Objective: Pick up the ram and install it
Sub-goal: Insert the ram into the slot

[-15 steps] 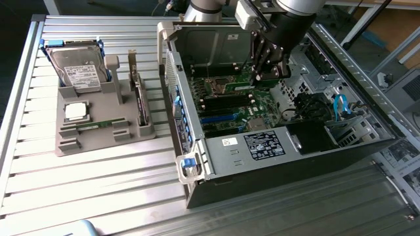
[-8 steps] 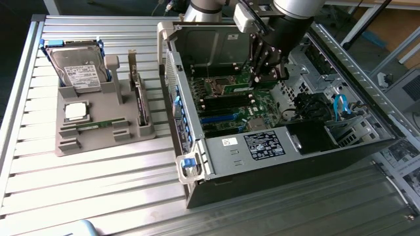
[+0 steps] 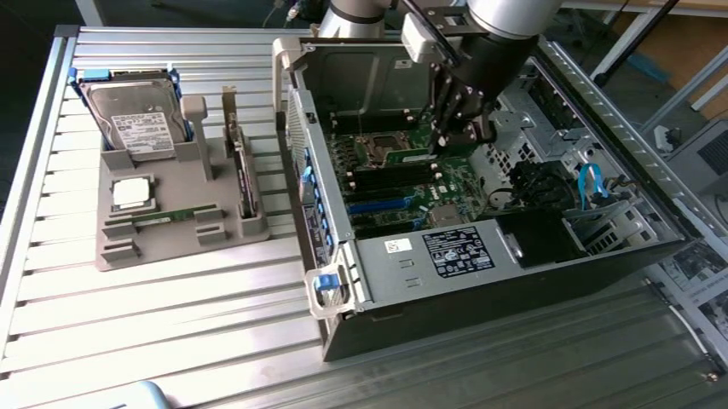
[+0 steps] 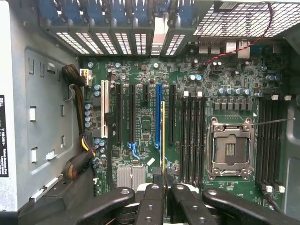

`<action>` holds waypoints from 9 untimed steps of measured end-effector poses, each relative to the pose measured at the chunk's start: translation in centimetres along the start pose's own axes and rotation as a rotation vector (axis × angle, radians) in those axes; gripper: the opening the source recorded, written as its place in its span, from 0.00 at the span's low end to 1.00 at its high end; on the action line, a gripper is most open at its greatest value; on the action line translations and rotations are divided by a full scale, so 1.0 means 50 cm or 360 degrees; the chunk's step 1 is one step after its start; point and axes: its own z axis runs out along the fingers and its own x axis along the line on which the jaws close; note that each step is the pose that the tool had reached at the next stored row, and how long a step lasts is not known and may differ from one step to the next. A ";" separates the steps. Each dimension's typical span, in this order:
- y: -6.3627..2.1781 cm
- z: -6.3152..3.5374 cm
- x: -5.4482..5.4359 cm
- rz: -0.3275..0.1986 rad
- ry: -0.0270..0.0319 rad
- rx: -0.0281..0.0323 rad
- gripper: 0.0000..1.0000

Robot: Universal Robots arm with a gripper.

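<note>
The ram (image 4: 162, 136) shows edge-on in the wrist view as a thin yellow-green strip running out from between my fingers. My gripper (image 4: 162, 190) is shut on it. In the exterior view the gripper (image 3: 459, 136) hangs inside the open computer case (image 3: 376, 273), just above the green motherboard (image 3: 393, 196), with the ram (image 3: 412, 154) at its tips near the processor socket (image 3: 381, 141). In the wrist view the stick lines up beside the blue expansion slot (image 4: 158, 112). The black memory slots (image 4: 192, 136) and the silver socket (image 4: 232, 147) lie to one side.
A grey holder (image 3: 170, 213) on the slatted table at the exterior view's left carries a hard drive (image 3: 136, 119), a square silver chip (image 3: 133, 194) and an upright card (image 3: 239, 170). Case walls, a drive cage (image 3: 615, 217) and cable bundles (image 4: 77, 93) surround the board.
</note>
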 end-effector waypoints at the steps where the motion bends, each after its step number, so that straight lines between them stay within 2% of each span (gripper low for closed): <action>1: 0.000 0.002 0.000 0.0000 0.00001 0.00000 0.12; 9: 0.004 0.012 0.000 0.0000 0.00000 0.00000 0.12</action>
